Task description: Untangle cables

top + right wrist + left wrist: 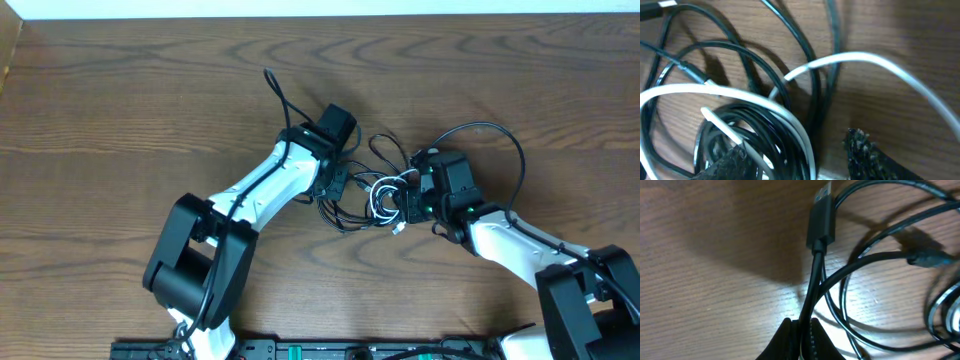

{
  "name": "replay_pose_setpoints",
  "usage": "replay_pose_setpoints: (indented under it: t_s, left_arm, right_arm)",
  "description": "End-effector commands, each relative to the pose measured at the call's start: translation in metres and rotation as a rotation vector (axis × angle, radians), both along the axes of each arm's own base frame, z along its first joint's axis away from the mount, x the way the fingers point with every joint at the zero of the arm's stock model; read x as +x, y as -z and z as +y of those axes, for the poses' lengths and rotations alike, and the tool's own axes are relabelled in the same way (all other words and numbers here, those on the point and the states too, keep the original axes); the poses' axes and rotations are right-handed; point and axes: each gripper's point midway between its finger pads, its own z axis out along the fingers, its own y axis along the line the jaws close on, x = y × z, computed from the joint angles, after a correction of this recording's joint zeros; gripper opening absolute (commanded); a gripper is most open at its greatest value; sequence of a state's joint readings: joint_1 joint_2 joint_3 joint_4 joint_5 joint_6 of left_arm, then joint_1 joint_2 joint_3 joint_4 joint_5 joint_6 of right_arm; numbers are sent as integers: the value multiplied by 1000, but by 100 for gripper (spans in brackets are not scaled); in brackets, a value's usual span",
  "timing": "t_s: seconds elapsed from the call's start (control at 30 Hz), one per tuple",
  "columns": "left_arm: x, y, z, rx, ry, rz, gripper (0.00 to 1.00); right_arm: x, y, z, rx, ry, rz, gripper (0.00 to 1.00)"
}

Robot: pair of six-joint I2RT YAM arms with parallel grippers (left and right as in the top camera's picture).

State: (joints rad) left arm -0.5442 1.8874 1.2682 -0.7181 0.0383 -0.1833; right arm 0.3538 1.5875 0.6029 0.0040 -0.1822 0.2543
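Note:
The black cable and the white cable lie tangled in a small heap at mid-table, between both grippers. My left gripper is at the heap's left side. In the left wrist view it is shut on the black cable a short way below its USB plug. My right gripper is at the heap's right side. Its jaws stand open around a coil of black cable and white cable. The left finger touches the coil; the right finger is apart from it.
A thick black arm wire arcs over the right wrist, and another rises from the left wrist. Bare wooden table lies all round the heap. The table's far edge runs along the top.

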Motion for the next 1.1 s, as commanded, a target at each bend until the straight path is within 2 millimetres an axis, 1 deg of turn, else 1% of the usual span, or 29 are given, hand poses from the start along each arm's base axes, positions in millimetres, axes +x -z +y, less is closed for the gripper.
replay_pose_setpoints:
  t_s: [0.0,0.07,0.17,0.23,0.3,0.33,0.37,0.43,0.57,0.63,0.73,0.8,0.87,0.93,0.97,1.03,1.07]
  left_arm:
    - [-4,14,9,45,-9,28,8]
    - [-5,18,10,51,-11,40,8]
    - [-7,24,11,60,-13,55,8]
    - [-7,24,11,61,-13,56,8]
    - [-6,24,10,59,-13,53,8]
    - [-6,24,10,59,-13,53,8]
    - [-6,24,10,59,-13,52,8]
    - [-6,24,10,59,-14,53,8]
    - [-10,25,13,65,-62,70,8]
    - [-12,25,18,71,-95,83,8]
    - [-9,24,31,76,-139,98,8]
    - [-5,23,43,71,-211,109,8]
    - [-4,21,49,3,-278,151,8]
    - [-4,19,46,-118,-322,216,9]
    - [-3,17,46,-163,-342,237,13]
    - [1,14,51,-228,-383,264,16]
    - [3,13,55,-243,-403,268,16]
  right_arm:
    - [-6,12,-5,-34,11,32,43]
    - [-5,13,-11,-51,51,36,36]
    - [-2,17,-29,-116,141,40,29]
    - [-2,20,-51,-194,238,49,19]
    - [-5,22,-78,-269,366,75,13]
    - [-8,23,-88,-288,423,94,12]
    - [-11,23,-95,-290,461,114,12]
    - [-16,26,-103,-264,531,161,10]
    - [-26,32,-111,-197,614,248,10]
    - [-28,33,-115,-181,632,267,10]
    - [-28,32,-119,-174,646,281,11]
    - [-29,31,-117,-165,642,298,12]
    - [-29,29,-114,-158,623,312,12]
    - [-29,28,-111,-149,612,322,13]
    - [-29,28,-110,-143,610,326,13]
    - [-30,28,-108,-135,604,332,14]
    - [-30,28,-105,-126,597,335,15]
